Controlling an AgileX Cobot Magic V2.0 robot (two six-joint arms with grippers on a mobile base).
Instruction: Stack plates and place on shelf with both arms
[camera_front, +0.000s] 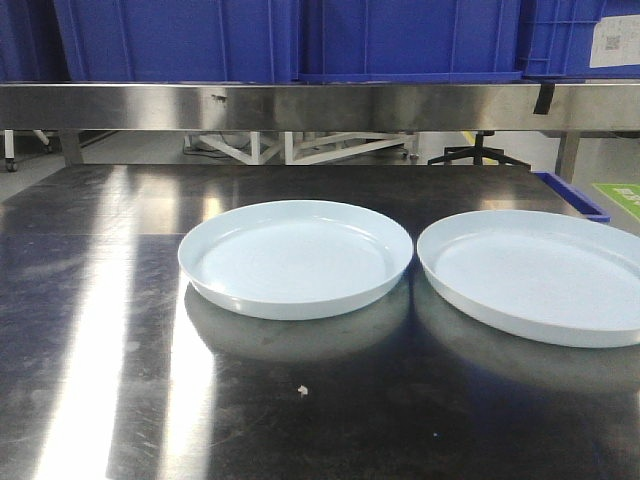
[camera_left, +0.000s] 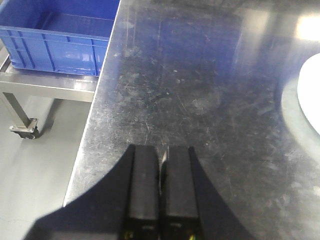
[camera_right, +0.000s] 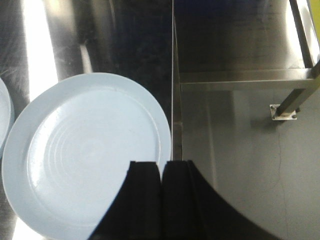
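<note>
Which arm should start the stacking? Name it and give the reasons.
Probably right. The right end effector, shut, hangs over the rim of the right plate. The left end effector, also shut, is over bare table, with the left plate only at its view's edge.

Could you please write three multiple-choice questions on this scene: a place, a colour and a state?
1. Where do the left plate and right plate rest? A in a bin; B on the steel table; C on the floor.
2. What colour are the bins above the table? A blue; B red; C green.
3. The left end effector is: A wide open; B clamped on a plate; C shut and empty.
Answers: 1 B, both sit on its surface. 2 A, their walls are blue. 3 C, its jaws meet over bare table.
</note>
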